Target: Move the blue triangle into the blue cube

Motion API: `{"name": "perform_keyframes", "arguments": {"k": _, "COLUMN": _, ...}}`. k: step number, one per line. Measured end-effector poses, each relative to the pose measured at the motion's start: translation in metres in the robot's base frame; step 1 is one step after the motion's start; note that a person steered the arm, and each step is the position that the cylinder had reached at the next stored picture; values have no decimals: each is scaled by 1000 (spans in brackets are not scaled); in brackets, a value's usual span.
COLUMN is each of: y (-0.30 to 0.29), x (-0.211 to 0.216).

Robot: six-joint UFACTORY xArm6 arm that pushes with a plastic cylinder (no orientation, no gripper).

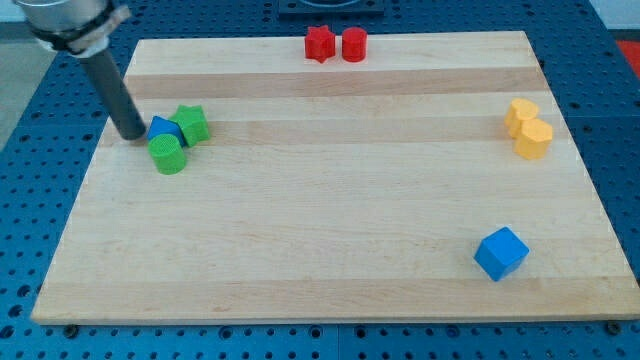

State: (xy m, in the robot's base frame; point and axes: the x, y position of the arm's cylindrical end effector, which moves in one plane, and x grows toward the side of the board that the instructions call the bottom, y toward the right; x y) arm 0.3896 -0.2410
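Note:
The blue triangle (163, 128) lies at the view's left on the wooden board, wedged between a green star (190, 124) on its right and a green cylinder (168, 154) below it, partly hidden by them. My tip (131, 134) rests on the board just left of the blue triangle, touching or nearly touching it. The blue cube (500, 253) sits far away at the view's lower right.
A red star (319, 43) and a red cylinder (354, 44) stand together at the top edge. Two yellow blocks (527, 130) sit together at the right edge. The board (330, 210) lies on a blue perforated table.

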Motion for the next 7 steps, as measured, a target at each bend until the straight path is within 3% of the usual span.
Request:
{"name": "perform_keyframes", "arguments": {"k": 4, "y": 177, "x": 27}}
{"name": "perform_keyframes", "arguments": {"k": 7, "y": 191, "x": 86}}
